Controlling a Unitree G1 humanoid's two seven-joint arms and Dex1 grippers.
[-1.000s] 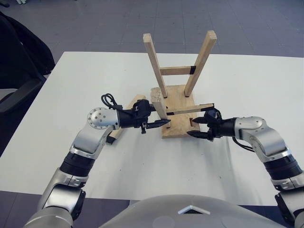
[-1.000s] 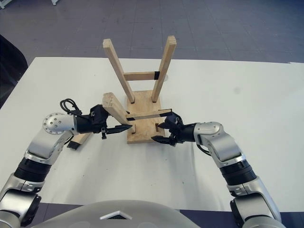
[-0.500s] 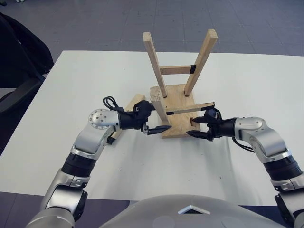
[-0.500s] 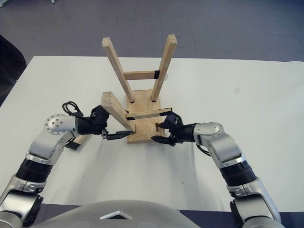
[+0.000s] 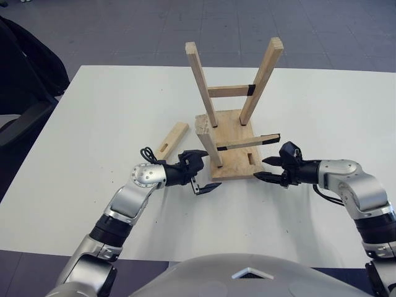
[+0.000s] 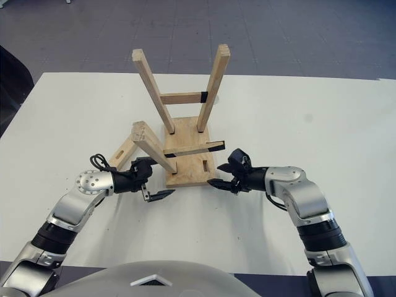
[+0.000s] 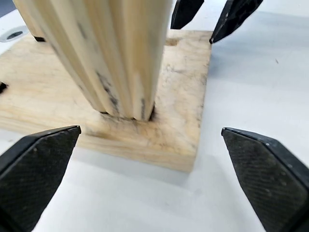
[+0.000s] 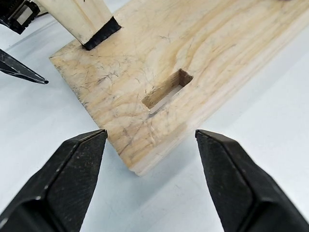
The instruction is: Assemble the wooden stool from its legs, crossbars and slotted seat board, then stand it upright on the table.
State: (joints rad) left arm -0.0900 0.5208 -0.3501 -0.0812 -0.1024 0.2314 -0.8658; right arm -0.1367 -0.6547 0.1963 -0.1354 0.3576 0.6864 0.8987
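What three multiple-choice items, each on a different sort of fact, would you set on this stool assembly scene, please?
1. Where is the loose leg?
A. Lying on the table, left of the seat board
B. Held in the right gripper
C. Standing in the front right slot

2. How many legs stand in the seat board?
A. Two
B. Three
C. Four

3. What state is the left gripper in?
A. Shut on a leg
B. Open, holding nothing
C. Shut on a crossbar

Answers:
1 A: the loose leg lies flat on the table beside the board's left edge, apart from both grippers.
2 B: two rear legs and one front left leg stand in the board, while the front right slot is empty.
3 B: the left wrist view shows its fingers spread wide with nothing between them.
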